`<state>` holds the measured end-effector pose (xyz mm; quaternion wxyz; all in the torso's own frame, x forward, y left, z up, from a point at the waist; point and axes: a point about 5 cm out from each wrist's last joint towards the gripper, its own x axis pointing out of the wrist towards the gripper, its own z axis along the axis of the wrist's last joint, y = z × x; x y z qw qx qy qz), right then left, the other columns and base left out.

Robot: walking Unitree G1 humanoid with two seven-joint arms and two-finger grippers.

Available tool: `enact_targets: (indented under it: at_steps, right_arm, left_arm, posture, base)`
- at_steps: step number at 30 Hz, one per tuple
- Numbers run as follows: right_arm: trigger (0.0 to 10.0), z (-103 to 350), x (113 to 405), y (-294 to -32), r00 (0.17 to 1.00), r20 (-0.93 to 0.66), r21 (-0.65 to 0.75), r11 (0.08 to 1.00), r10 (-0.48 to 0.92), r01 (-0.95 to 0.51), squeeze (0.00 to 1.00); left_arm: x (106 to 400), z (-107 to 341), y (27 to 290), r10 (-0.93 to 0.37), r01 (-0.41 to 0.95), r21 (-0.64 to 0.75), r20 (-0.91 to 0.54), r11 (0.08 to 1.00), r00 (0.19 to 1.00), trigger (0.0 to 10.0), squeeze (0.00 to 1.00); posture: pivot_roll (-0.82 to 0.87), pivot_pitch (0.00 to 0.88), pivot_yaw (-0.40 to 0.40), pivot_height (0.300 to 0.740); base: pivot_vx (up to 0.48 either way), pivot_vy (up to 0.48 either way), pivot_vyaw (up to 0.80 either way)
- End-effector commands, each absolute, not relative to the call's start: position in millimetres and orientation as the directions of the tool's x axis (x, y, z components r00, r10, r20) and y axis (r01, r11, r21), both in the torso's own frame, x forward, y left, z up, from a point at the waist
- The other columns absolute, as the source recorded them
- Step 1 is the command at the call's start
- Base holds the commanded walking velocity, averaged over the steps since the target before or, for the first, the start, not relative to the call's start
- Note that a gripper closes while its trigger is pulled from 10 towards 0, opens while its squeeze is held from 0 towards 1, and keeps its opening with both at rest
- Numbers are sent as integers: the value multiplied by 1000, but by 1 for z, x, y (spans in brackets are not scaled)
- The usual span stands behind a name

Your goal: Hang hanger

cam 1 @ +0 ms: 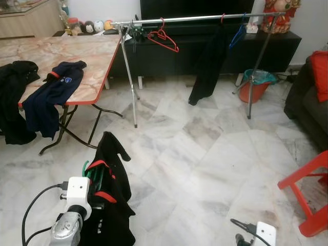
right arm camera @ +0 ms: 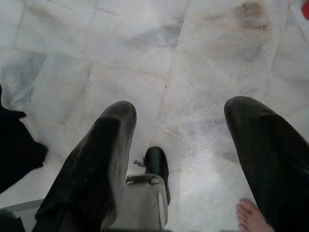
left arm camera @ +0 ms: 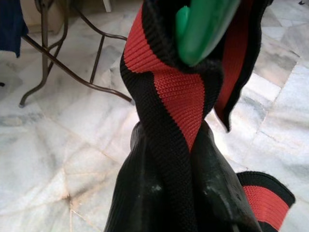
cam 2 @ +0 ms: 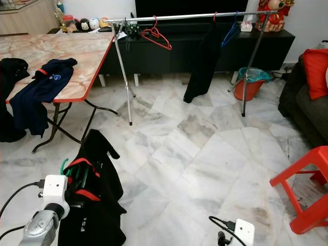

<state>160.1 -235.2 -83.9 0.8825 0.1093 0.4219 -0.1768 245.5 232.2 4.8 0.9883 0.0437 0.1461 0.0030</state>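
Observation:
A green hanger [cam 1: 86,166] carries a black jacket with red trim [cam 1: 110,205], held low at my left over the floor. My left gripper [left arm camera: 174,140] is shut on the jacket's red-and-black collar just below the green hanger [left arm camera: 203,29]. The metal clothes rail [cam 1: 195,19] stands far ahead across the room, with a red hanger [cam 1: 163,38], a blue hanger [cam 1: 238,33] and a hung black garment [cam 1: 207,66] on it. My right gripper [right arm camera: 178,116] hangs open above the marble floor, holding nothing.
A folding table [cam 1: 61,51] at left holds a navy jacket [cam 1: 51,92] and a black garment [cam 1: 13,97]. A red bucket [cam 1: 256,84] sits by the rail's right leg. A red stool [cam 1: 312,195] and dark sofa [cam 1: 307,97] stand at right. A person's bare toes [right arm camera: 248,217] are near my right gripper.

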Motion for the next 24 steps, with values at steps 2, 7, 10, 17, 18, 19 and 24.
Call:
enact_targets:
  at_steps: [2,7,10,17,18,19,24]
  right_arm:
    - [10000,-84,159,-237,586,-778,49,909,-225,414,0]
    - [10000,-85,154,-238,578,-786,43,914,-218,403,0]
    - [10000,-86,152,-237,577,-786,41,912,-223,408,0]
    - [10000,-88,148,-233,572,-787,52,898,-232,437,0]
    - [10000,-89,148,-232,571,-790,62,898,-223,436,0]
    - [10000,-90,146,-232,567,-793,62,897,-222,437,0]
    - [10000,-91,144,-230,560,-799,60,896,-221,440,0]
  left_arm:
    - [247,13,231,17,5,95,-230,996,973,10000,0]
    - [246,14,229,14,7,95,-213,995,977,10000,0]
    - [247,14,227,-3,25,102,-215,994,977,10000,0]
    - [246,16,225,-33,58,115,-215,992,976,10000,0]
    - [247,16,225,-36,62,115,-215,991,976,10000,0]
    - [247,16,225,-38,64,116,-216,991,976,10000,0]
    - [250,17,223,-45,72,117,-216,991,975,10000,0]
  posture:
    - [101,0,6,740]
    - [114,0,-5,740]
    - [112,0,1,740]
    - [112,0,14,740]
    - [112,0,17,740]
    - [110,0,19,740]
    - [107,0,24,740]
  base:
    - [0,0,0]
    - [0,0,0]
    - [0,0,0]
    - [104,0,-369]
    - [259,0,-700]
    - [262,0,-700]
    - [266,0,-560]
